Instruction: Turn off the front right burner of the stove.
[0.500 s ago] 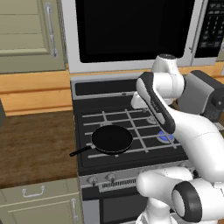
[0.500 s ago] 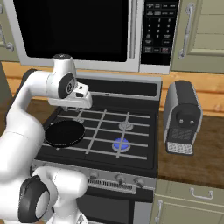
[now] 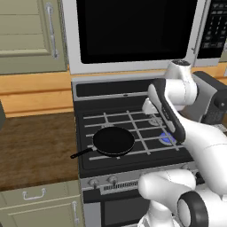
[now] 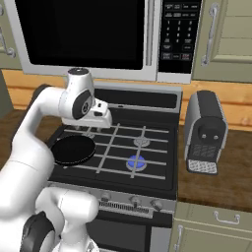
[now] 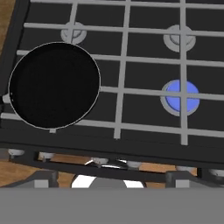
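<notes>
Black frying pan (image 3: 113, 141) sits front left; coffee machine (image 4: 205, 132) on counter; microwave (image 4: 98, 34) above.

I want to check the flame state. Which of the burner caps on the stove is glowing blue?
The front right burner, on the stove; its cap glows blue, while the cap behind it is plain grey.

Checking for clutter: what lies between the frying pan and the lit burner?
Only bare grate bars between the frying pan and the lit burner, seen in the hand view.
</notes>
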You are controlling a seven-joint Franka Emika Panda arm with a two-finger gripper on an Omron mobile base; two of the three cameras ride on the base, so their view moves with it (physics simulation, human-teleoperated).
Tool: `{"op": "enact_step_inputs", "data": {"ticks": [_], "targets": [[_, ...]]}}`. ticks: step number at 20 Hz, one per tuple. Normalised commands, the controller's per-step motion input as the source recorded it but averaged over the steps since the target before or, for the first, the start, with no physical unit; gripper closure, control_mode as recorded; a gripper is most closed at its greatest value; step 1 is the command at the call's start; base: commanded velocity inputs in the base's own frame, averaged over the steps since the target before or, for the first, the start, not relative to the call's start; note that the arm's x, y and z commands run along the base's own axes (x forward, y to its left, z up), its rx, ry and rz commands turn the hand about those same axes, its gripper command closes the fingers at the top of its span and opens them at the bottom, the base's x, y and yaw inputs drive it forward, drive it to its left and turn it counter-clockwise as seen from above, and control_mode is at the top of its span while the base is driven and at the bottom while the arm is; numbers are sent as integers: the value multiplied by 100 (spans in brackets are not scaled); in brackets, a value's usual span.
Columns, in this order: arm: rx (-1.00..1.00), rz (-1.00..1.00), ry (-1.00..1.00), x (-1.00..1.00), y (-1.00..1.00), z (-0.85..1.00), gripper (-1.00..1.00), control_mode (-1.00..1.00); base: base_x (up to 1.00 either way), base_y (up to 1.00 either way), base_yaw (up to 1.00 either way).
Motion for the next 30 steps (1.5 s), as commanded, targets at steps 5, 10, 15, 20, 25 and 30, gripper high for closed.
{"op": "enact_step_inputs", "data": {"ticks": [5,10,15,20,25,30], "targets": [[0,0,-2,-36,-47,-22,-100,-100,0,0,0],[0,1,-2,-20,-72,-32,-100,-100,0,0,0],[0,3,-3,-1,-71,-24,-100,-100,0,0,0],[0,4,-4,-5,-67,-28,-100,-100,0,0,0],[0,6,-3,-8,-68,-29,-100,-100,0,0,0],[-2,9,-20,-1,-51,-40,-100,-100,0,0,0]]}}
